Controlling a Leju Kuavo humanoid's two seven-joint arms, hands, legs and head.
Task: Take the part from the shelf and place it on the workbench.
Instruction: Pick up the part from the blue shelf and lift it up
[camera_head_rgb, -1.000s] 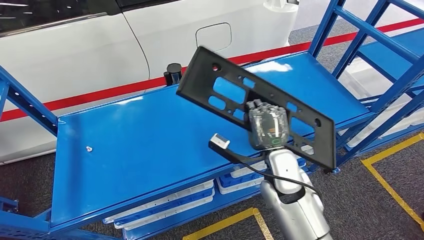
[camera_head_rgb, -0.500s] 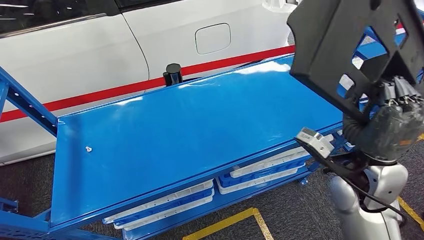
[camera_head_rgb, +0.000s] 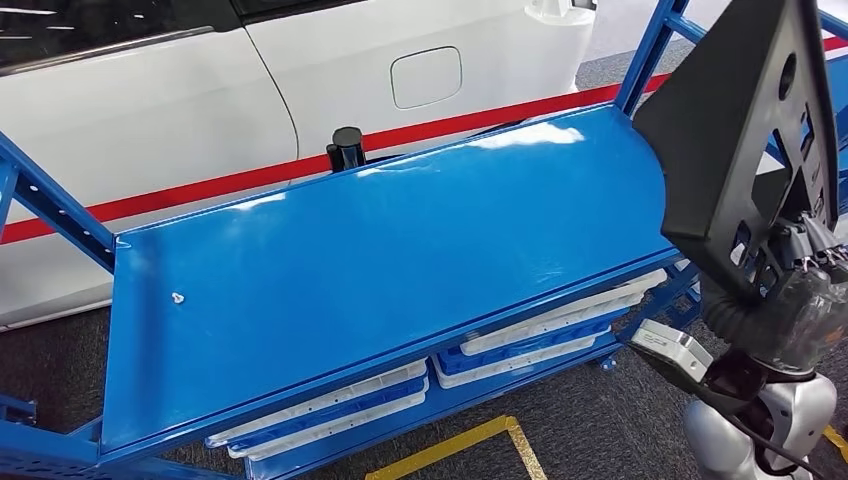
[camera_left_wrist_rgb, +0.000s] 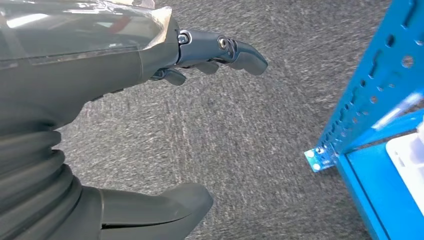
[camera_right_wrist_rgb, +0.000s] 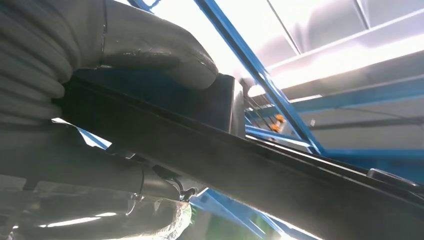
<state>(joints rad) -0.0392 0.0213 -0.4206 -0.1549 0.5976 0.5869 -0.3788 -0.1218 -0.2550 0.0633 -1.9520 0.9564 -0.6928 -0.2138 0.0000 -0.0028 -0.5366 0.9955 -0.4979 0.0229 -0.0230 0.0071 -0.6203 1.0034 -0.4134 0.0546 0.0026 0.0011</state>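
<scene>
The part (camera_head_rgb: 735, 140) is a flat black plastic plate with cut-out holes. It stands nearly on edge at the far right of the head view, lifted clear of the blue shelf top (camera_head_rgb: 380, 270). My right hand (camera_head_rgb: 790, 300) grips it from below. In the right wrist view the thumb (camera_right_wrist_rgb: 150, 45) presses on the plate's dark edge (camera_right_wrist_rgb: 280, 175). My left hand (camera_left_wrist_rgb: 125, 100) hangs over grey carpet, fingers (camera_left_wrist_rgb: 225, 50) spread and holding nothing.
A white car (camera_head_rgb: 250, 80) and a separate red band are behind the shelf. White and blue trays (camera_head_rgb: 530, 345) lie on the lower level. Blue uprights (camera_head_rgb: 650, 50) rise at the right. A small white bit (camera_head_rgb: 178, 298) lies on the shelf top. Yellow floor tape (camera_head_rgb: 470, 440) runs below.
My right hand has carried the part from over the shelf's middle to the far right, off the shelf, turning it more upright. The shelf has not moved.
</scene>
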